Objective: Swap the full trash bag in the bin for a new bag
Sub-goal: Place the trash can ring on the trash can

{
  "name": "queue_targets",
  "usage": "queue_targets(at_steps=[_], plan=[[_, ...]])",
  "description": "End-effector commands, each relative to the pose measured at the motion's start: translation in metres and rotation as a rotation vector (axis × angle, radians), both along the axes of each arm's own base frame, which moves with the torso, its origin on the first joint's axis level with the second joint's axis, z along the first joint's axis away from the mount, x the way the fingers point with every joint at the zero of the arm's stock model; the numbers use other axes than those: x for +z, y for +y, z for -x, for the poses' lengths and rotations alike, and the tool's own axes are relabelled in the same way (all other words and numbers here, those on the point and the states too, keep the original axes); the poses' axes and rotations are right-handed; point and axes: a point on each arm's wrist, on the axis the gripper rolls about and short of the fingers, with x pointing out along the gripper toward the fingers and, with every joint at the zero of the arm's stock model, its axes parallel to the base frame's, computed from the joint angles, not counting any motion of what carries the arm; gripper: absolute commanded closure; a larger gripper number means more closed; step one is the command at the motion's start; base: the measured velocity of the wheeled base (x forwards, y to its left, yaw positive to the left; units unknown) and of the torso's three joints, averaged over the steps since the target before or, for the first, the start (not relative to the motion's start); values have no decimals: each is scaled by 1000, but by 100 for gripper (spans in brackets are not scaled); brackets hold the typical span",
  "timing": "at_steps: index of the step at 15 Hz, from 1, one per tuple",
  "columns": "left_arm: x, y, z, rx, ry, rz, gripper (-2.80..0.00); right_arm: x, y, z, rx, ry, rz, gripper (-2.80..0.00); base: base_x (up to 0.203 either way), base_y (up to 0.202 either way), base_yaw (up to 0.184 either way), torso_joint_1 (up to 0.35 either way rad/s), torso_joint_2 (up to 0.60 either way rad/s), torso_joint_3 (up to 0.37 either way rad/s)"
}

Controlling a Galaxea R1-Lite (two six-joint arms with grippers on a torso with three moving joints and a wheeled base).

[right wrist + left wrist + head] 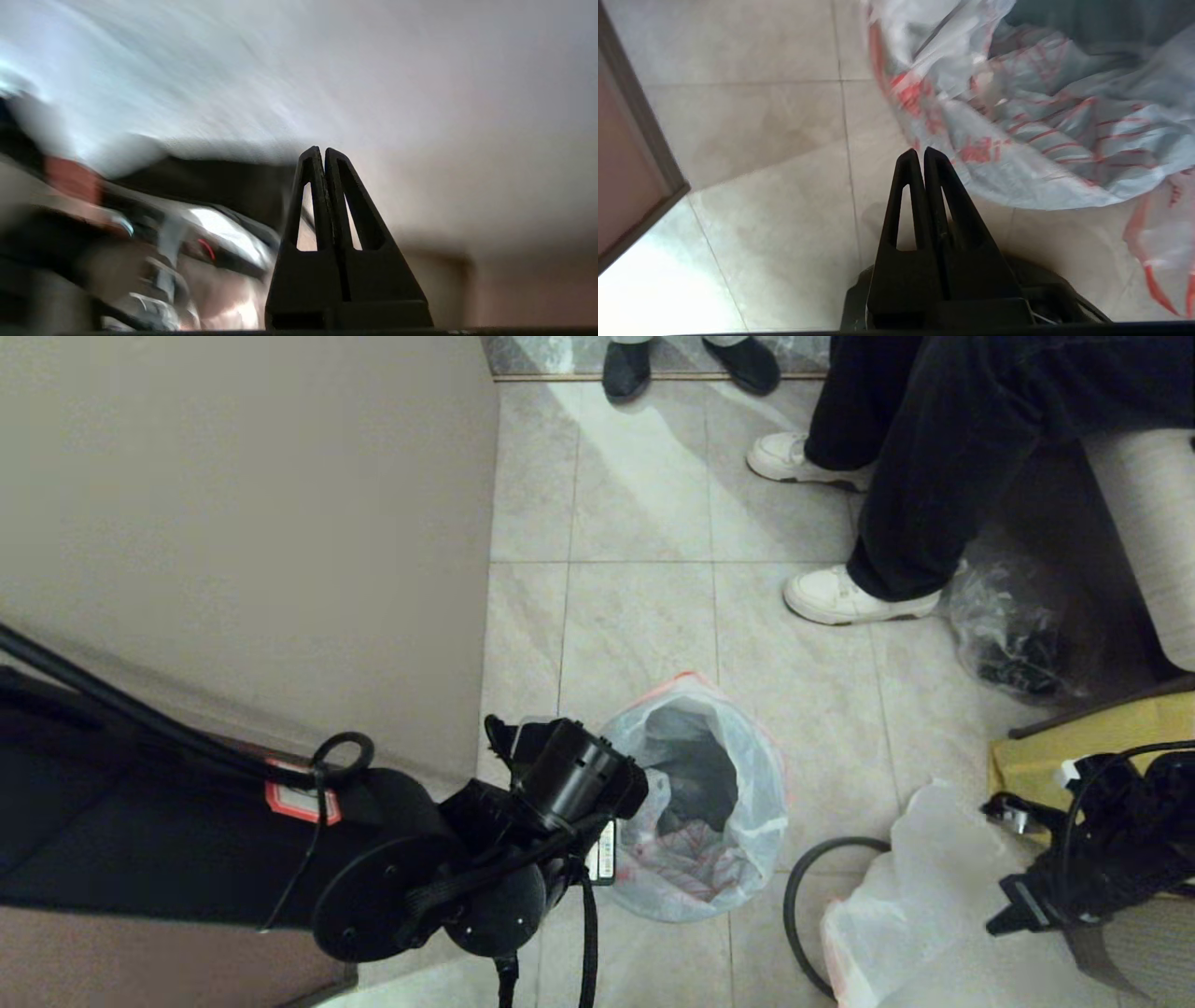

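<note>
The bin (693, 767) stands on the tiled floor, lined with the new bag (747, 821), thin white plastic with red print and an orange-red hem. Its dark inside shows through the open mouth. My left arm (569, 784) hangs just left of the bin. The left gripper (923, 150) is shut and empty, well above the floor beside the new bag (1017, 154). At the lower right lies the full trash bag (924, 905), over part of the grey rim ring (792, 905). My right arm (1102, 840) is above that bag, its gripper (323, 149) shut on nothing.
A beige wall or cabinet (243, 523) fills the left side. A seated person's legs and white shoes (854, 597) are behind the bin. A clear glossy bag (1013, 635) and a yellow bag (1092, 747) lie at the right.
</note>
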Motion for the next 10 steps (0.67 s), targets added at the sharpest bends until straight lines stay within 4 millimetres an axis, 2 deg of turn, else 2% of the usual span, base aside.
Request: queue_targets(at_steps=[1, 3, 5, 8, 10], plan=[[-6, 3, 0, 14, 7, -8, 0, -1, 19, -24, 28, -88, -64, 0, 0, 0, 0, 0, 0, 0], [-3, 7, -2, 27, 2, -4, 0, -18, 40, -37, 59, -34, 10, 0, 0, 0, 0, 0, 0, 0], [0, 14, -8, 54, -4, 2, 0, -37, 48, -44, 102, 122, 157, 0, 0, 0, 0, 0, 0, 0], [1, 23, -11, 82, -5, 7, 0, -59, 50, -62, 145, 232, 186, 0, 0, 0, 0, 0, 0, 0], [0, 24, -13, 90, -2, 5, 0, -74, 36, -57, 155, 313, 208, 0, 0, 0, 0, 0, 0, 0]])
